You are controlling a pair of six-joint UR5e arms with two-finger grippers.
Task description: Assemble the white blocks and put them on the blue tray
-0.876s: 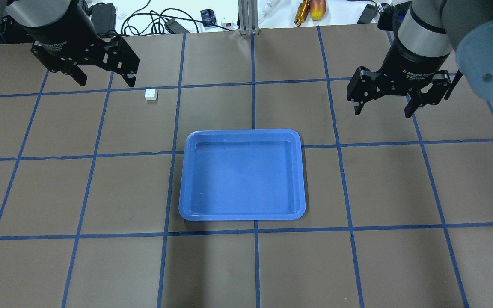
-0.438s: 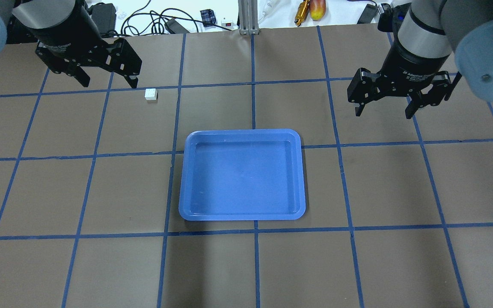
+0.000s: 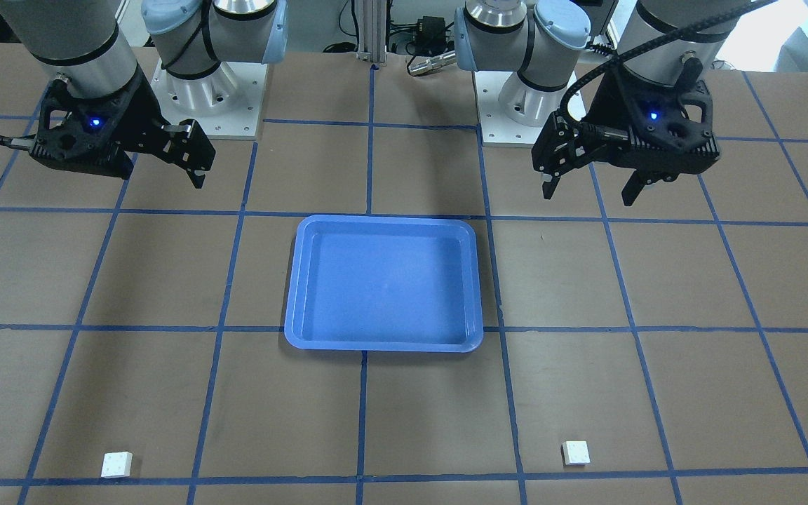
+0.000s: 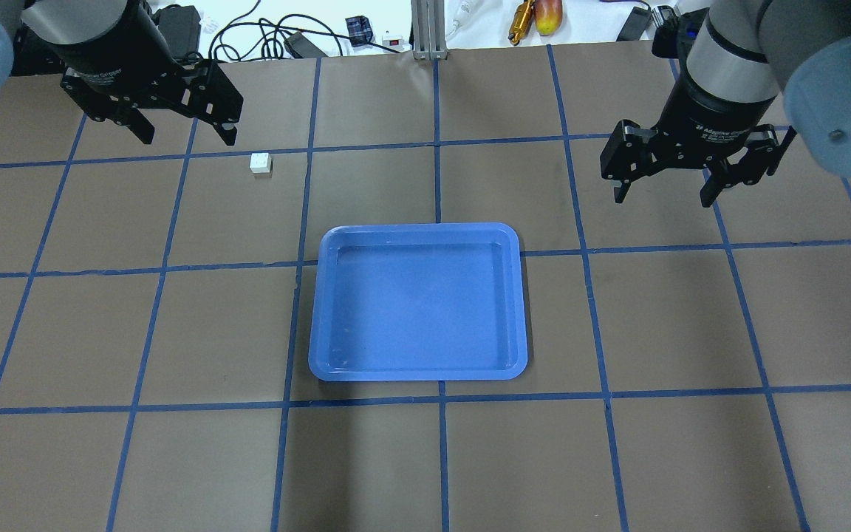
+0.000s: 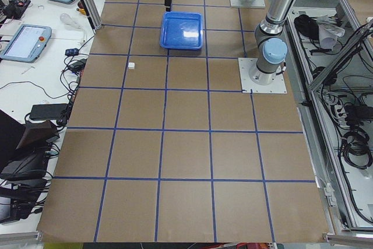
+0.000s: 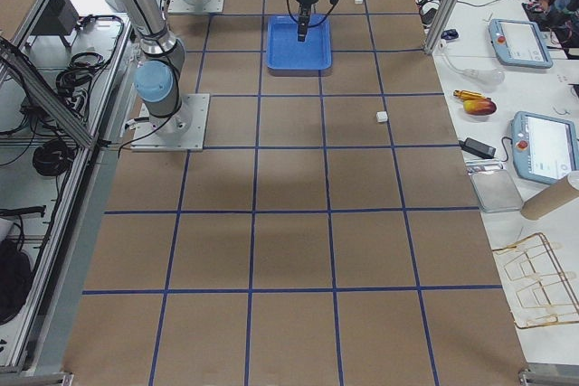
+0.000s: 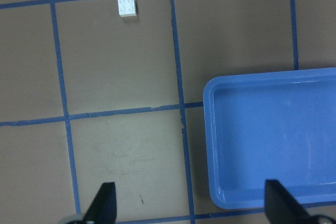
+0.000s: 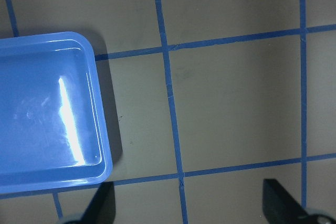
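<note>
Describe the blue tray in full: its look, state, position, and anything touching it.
The blue tray is a shallow, glossy, plastic-looking rectangle with rounded corners and a raised rim. It lies flat and empty mid-table, straddling blue tape lines. Nothing touches it but the table; both open grippers hover apart from it and the white blocks lie well away.

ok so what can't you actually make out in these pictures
- right white block: missing from the overhead view, probably hidden behind the right pincer; also outside the right wrist view's frame.
- left white block: its studs show only in the left wrist view; it is too small in both side views.
- fingertips: cut off by the bottom edge in both wrist views.
</note>
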